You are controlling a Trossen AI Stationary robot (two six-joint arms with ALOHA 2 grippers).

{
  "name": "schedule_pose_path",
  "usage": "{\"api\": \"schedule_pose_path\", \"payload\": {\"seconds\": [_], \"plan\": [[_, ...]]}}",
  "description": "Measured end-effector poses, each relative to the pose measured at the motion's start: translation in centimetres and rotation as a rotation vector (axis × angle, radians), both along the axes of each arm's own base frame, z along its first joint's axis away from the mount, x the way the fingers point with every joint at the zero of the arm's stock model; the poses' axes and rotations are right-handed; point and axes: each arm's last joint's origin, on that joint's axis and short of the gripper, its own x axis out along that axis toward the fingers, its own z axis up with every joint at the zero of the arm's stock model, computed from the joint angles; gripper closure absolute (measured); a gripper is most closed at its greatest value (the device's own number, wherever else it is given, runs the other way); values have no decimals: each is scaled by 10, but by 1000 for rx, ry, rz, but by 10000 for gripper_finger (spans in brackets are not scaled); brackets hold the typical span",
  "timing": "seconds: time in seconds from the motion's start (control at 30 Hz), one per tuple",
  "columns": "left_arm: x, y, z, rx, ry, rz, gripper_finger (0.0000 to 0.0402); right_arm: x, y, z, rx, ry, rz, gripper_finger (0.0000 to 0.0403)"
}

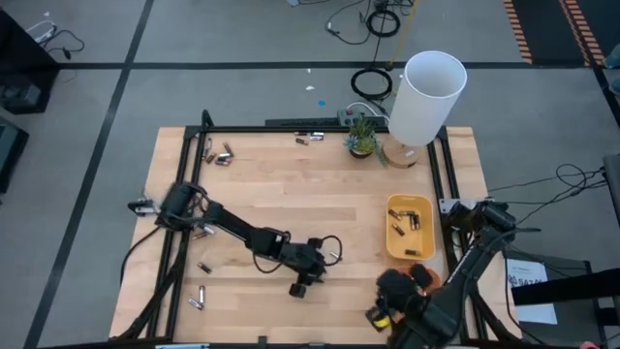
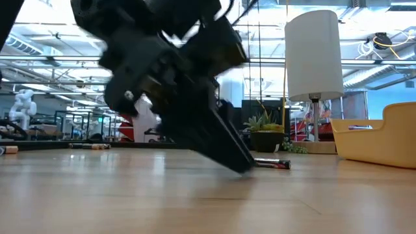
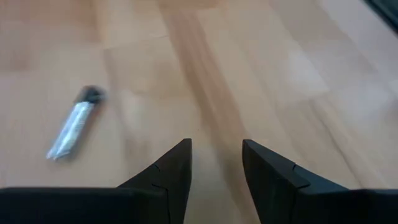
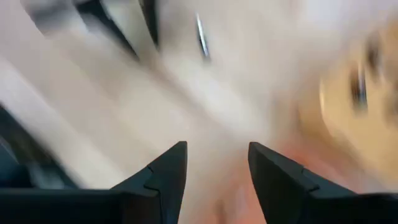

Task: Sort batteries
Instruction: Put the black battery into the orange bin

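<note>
My left gripper hovers low over the wooden table near its front middle, open, with nothing between its fingers. A silvery battery lies flat on the wood just ahead of it, off to one side. In the low view that gripper slants down close to the tabletop, and a dark battery lies behind it. My right gripper is raised near the front right, open and empty. Several batteries lie in the yellow tray. An orange tray shows partly under the right arm.
Loose batteries lie at the far left, the far middle and the near left. A white lamp and a small plant stand at the far right. A black frame runs along the table's edges.
</note>
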Motion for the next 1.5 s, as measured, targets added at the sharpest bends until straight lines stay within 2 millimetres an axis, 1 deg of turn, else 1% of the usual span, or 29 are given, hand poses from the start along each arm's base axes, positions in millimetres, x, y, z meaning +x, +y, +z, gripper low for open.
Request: {"api": "schedule_pose_path", "payload": {"seconds": [0.07,0.13,0.23,0.37,0.4,0.47,0.57,0.67,0.73,0.8,0.9,0.97,1.07,1.2,1.37,1.5], "plan": [[-7,6,25,56,-16,33,249,10,-5,-4,-87,-102,28,241],[-18,11,51,134,-49,98,249,21,-12,-12,-134,-134,50,241],[-45,20,72,285,-49,207,249,42,-25,-32,-155,-156,77,241],[-88,37,98,432,-125,383,249,72,-46,-67,-132,-206,112,241],[-101,44,101,460,-133,430,249,79,-50,-75,-125,-229,124,241],[-128,56,101,482,-152,509,249,85,-58,-89,-111,-241,150,241],[-165,69,106,426,-224,579,249,86,-67,-107,-75,-225,149,241],[-191,76,108,325,-309,568,249,80,-77,-124,-75,-191,123,241],[-202,78,113,227,-382,526,249,77,-83,-134,-92,-182,108,241],[-211,79,117,144,-433,468,249,75,-89,-141,-117,-179,112,241],[-219,78,117,53,-461,362,249,76,-98,-149,-133,-167,125,241],[-222,76,118,0,-476,322,249,76,-104,-154,-141,-157,128,241],[-224,74,117,-30,-464,307,249,75,-112,-158,-151,-128,127,242],[-224,68,116,-42,-454,282,249,79,-117,-164,-96,-126,173,247],[-226,63,116,-69,-444,263,249,80,-116,-164,-64,-128,194,271],[-227,60,116,-87,-438,252,249,81,-121,-166,-13,-102,182,316]]}}
